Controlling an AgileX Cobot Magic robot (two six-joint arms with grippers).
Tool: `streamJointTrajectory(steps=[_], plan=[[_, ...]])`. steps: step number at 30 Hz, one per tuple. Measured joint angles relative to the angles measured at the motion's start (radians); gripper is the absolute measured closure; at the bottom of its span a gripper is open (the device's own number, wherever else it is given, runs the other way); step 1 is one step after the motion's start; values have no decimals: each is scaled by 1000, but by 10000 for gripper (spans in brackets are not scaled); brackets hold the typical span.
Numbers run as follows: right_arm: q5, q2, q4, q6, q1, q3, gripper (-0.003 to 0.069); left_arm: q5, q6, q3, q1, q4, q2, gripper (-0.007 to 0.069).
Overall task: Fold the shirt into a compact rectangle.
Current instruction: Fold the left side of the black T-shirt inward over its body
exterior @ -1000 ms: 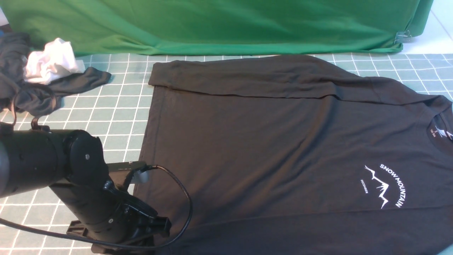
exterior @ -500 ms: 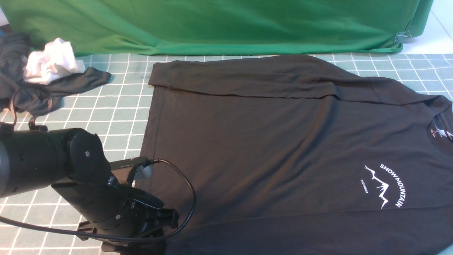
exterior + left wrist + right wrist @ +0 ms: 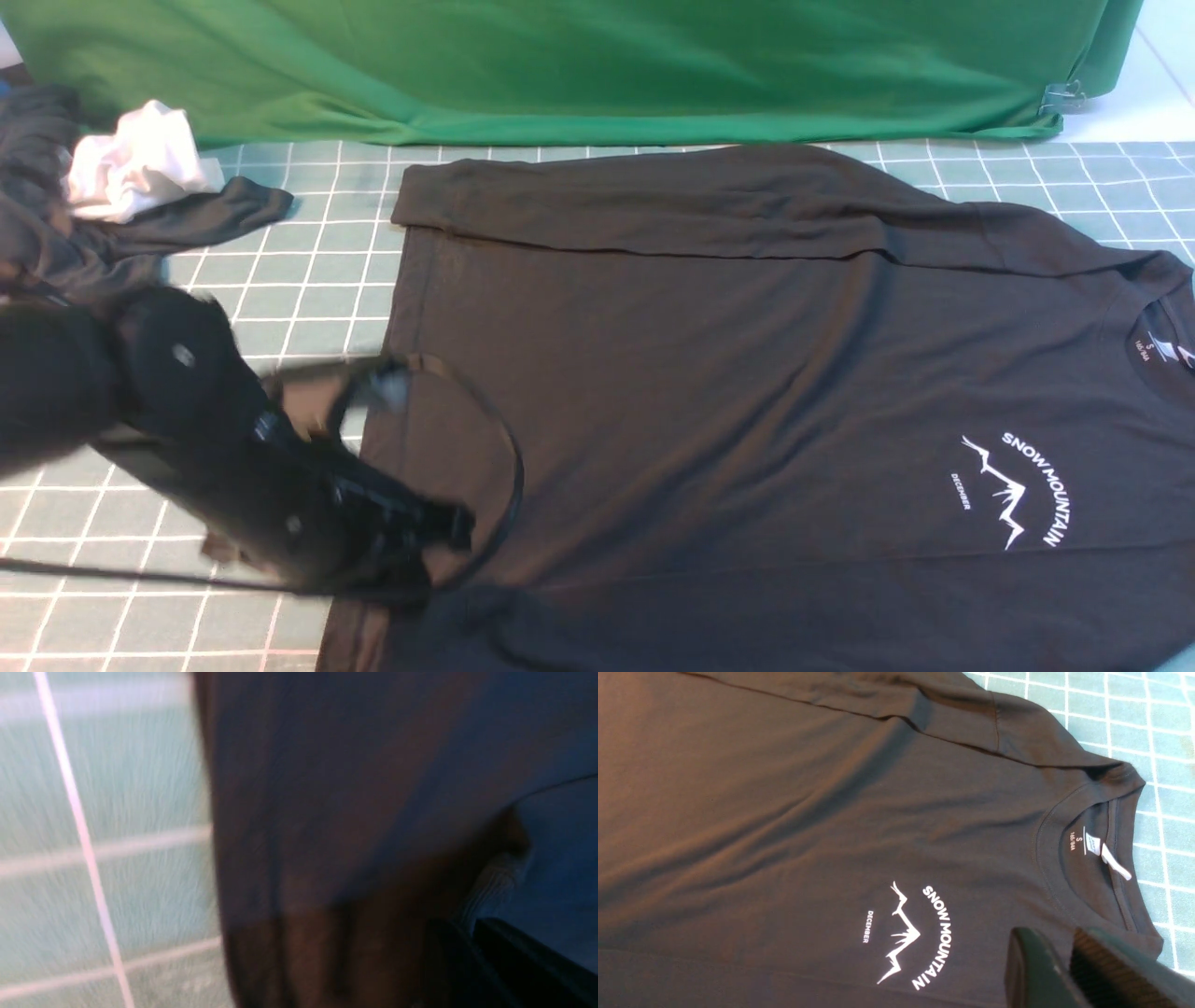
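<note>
Black shirt (image 3: 747,373) lies flat on the green mat (image 3: 308,280), neck to the right. L gripper (image 3: 434,546) squeezes tight on its near sleeve end. R gripper (image 3: 1069,956) is over the chest; part open.

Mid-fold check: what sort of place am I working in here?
Likely a staged robot test bench, not a home: a green backdrop cloth held by a binder clip, a teal grid mat under the black shirt, spare garments heaped far left.

the left arm (image 3: 140,411) reaches low and blurred, its left gripper (image 3: 453,532) clamped on the end of the shirt's near sleeve. the right gripper (image 3: 1069,970) hangs with jaws slightly apart.
</note>
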Motion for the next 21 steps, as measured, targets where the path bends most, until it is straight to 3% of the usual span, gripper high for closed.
streamJointTrajectory(steps=[8, 21], plan=[[0, 0, 0, 0, 0, 0, 517, -66, -89, -223, 0, 100, -39, 612], [0, 0, 0, 0, 0, 0, 505, -211, -191, -493, 89, 176, 357, 611]])
